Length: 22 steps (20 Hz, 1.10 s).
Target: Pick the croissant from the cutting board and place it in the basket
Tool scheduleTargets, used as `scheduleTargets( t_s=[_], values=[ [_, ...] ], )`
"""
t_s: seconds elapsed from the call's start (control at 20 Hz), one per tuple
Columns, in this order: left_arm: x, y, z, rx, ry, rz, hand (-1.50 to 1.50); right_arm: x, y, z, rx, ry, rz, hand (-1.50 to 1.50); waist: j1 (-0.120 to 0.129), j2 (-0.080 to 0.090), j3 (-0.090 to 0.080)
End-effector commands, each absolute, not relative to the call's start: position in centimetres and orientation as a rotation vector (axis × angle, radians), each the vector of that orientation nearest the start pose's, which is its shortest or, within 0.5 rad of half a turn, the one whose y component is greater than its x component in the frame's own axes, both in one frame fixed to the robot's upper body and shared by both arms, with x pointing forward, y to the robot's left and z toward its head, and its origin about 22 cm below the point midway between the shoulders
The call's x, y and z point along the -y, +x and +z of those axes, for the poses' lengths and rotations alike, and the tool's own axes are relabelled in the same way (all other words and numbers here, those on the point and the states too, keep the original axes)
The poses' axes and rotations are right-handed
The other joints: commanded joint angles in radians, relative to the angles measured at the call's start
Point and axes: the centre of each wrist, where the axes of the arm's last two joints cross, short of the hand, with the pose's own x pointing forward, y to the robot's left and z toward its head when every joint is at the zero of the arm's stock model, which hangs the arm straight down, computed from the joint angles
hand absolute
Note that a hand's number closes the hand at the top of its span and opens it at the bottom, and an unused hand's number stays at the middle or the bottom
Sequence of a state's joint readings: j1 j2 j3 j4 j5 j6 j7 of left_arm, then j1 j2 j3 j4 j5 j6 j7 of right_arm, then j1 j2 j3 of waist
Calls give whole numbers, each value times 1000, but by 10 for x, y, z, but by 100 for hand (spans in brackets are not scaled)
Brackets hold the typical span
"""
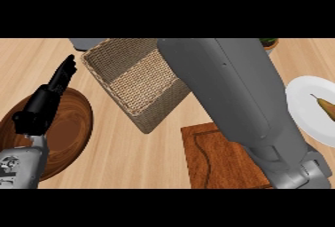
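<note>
The woven basket [134, 82] stands at the upper middle, tilted in the view, and the part of its inside that shows is bare. The reddish wooden cutting board [219, 162] lies at the lower middle; its visible part bears nothing. No croissant shows anywhere. My right forearm [242, 102] runs from the lower right up over the board and the basket's right side to the top edge, where the right hand is cut off from sight. My left hand [51, 95] rests open at the left, fingers straight and pointing up, over a round wooden plate [72, 128].
A white plate [302, 116] with a pear [325, 106] sits at the right edge. A grey object [88, 43] lies behind the basket at the top left, and a potted plant [269, 43] peeks in at the top right.
</note>
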<state>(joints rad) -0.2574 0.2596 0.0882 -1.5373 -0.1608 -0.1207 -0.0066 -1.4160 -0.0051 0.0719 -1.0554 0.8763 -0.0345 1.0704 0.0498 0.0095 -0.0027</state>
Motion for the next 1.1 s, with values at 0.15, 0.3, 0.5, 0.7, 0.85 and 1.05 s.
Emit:
scheduleTargets(
  t_s=[0.15, 0.3, 0.5, 0.7, 0.85, 1.05],
  values=[
    [-275, 310, 78, 1746, 245, -411, 0, -13, 399, 316, 1256, -898, 424, 150, 5, 2, 0],
    [-270, 308, 81, 1738, 291, -419, 0, -21, 399, 303, 1170, -981, 518, 150, -9, -6, 1],
    [-283, 302, 71, 1717, 242, -405, 0, -27, 409, 303, 1046, -1101, 613, 150, -9, -4, 0],
    [-290, 296, 68, 1721, 273, -400, 0, -28, 413, 300, 1002, -1125, 727, 150, -20, -6, 1],
    [-278, 297, 74, 1730, 246, -403, 0, -32, 412, 311, 974, -1045, 747, -150, -12, -8, 1],
    [-262, 303, 71, 1735, 269, -409, 0, -30, 417, 311, 1027, -930, 718, -150, -11, -1, 1]
  ],
)
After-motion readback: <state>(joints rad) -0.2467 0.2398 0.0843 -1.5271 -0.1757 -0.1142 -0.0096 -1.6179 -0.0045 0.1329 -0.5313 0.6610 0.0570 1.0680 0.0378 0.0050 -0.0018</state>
